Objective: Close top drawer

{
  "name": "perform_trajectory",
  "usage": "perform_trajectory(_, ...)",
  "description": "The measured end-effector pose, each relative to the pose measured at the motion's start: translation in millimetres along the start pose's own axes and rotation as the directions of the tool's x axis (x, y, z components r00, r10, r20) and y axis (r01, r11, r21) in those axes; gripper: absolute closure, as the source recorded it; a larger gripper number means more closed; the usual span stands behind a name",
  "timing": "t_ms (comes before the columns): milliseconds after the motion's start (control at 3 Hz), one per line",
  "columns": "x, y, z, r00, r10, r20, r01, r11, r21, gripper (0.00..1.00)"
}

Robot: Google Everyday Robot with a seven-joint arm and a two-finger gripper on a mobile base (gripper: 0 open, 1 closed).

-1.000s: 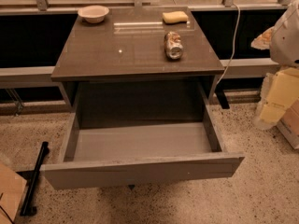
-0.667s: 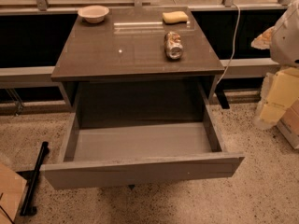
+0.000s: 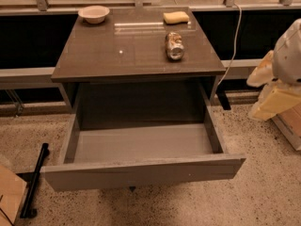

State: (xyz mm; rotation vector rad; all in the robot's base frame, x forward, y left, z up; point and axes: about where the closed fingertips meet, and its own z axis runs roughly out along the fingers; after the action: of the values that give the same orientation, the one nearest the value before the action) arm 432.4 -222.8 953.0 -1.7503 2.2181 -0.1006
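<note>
Nothing but my gripper has shifted over the last 1 second. The dark grey-brown cabinet with the glossy flat top (image 3: pixel 122 51) sits where it was, and its wide, deep grey-brown top drawer (image 3: pixel 141 173) is still pulled fully out toward me, with the pale grey floor exposed and the plain handleless front hanging over the speckled floor (image 3: pixel 263 192). I judge the close has not begun and the whole push is still ahead of me. The gripper (image 3: pixel 275 102) is part of the pale arm at the right edge of the view, well apart from the drawer front and touching nothing of it; I cannot tell whether it is open or closed. The drawer is empty, so nothing inside would catch on the way in. A black rod (image 3: pixel 35 178) lies on the floor just beside the drawer's left corner, and a white cable (image 3: pixel 233 46) hangs down behind the cabinet's right side; neither crosses the drawer's path. On top, clear of the job, are 1 shallow cream bowl (image 3: pixel 93 14), 1 crushed silver can (image 3: pixel 174 45) lying on its side and 1 yellow sponge (image 3: pixel 176 17).
</note>
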Motion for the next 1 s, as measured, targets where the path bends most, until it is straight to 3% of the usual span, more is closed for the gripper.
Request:
perform_trajectory(333,22.7,15.8,41.6,1.000,0.002,-0.010,-0.002,0.9988,-0.050,0.68)
perform_trajectory(667,22.7,17.6,41.1,1.000,0.001,-0.013,-0.002,0.9989,-0.048,0.98)
perform_trajectory(1000,22.6,17.7,40.7,1.000,0.001,-0.013,-0.002,0.9989,-0.046,1.00)
